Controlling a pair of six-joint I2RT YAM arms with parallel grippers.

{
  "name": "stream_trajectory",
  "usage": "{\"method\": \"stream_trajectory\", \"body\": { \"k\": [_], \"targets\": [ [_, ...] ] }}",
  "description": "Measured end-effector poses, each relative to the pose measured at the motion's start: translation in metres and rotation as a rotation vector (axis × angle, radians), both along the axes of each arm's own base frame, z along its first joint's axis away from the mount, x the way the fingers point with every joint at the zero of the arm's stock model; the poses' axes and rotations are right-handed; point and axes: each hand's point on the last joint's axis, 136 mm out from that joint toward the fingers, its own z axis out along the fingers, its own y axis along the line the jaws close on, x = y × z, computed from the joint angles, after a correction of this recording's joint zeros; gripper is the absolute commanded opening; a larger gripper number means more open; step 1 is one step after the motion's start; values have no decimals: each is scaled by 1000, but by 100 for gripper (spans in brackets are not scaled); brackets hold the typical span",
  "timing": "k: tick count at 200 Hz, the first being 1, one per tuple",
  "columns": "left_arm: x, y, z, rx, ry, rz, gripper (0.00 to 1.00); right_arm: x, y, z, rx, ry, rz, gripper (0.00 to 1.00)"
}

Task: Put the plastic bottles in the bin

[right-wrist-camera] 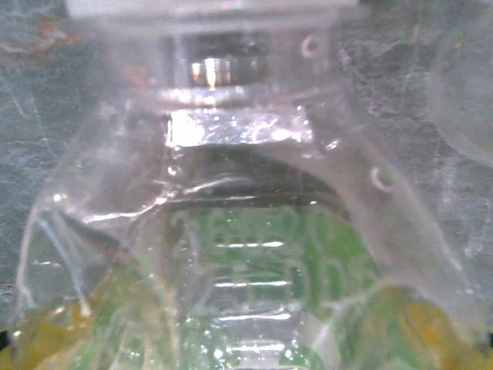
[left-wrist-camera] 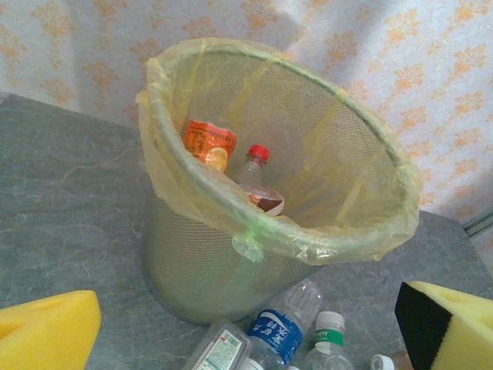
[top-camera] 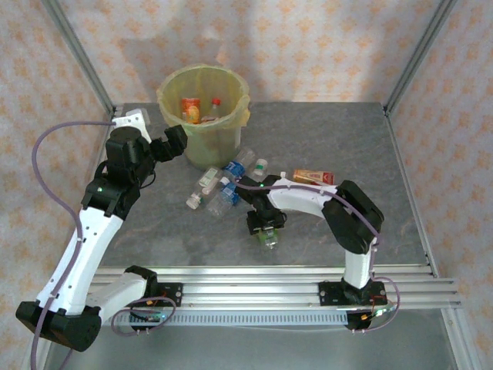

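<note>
The bin (top-camera: 206,148), lined with a yellow-green bag, stands at the back left; an orange-labelled bottle (top-camera: 190,109) and a red-capped bottle (top-camera: 215,102) lie inside. My left gripper (top-camera: 168,145) hovers open beside the bin's left wall, nothing between its yellow pads (left-wrist-camera: 46,331). In the left wrist view the bin (left-wrist-camera: 192,262) has a blue-labelled bottle (left-wrist-camera: 277,333) lying at its foot. My right gripper (top-camera: 267,230) points down at the table's middle front, closing on a clear green-labelled bottle (right-wrist-camera: 262,270) (top-camera: 269,241), also visible below the fingers.
Several loose bottles (top-camera: 222,191) lie in a cluster in front of the bin, between the two grippers. An orange-red bottle (top-camera: 313,176) rests behind the right arm. Metal frame posts and patterned walls enclose the grey table (top-camera: 347,139).
</note>
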Motion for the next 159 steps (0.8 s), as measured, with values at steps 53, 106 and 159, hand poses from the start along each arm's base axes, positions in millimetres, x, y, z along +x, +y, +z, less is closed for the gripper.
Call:
{"method": "stream_trajectory", "body": {
  "k": [53,106,159],
  "targets": [
    [2,-1,1,-3,3,0,100,8,-2,49,74,-119,-8,49],
    [8,-18,3,-59,18,-73,100,30,-7,122,199,-374,-20,52],
    [19,-70,14,-134,50,-316,100,55,7,234,522,-750,-21,57]
  ]
}}
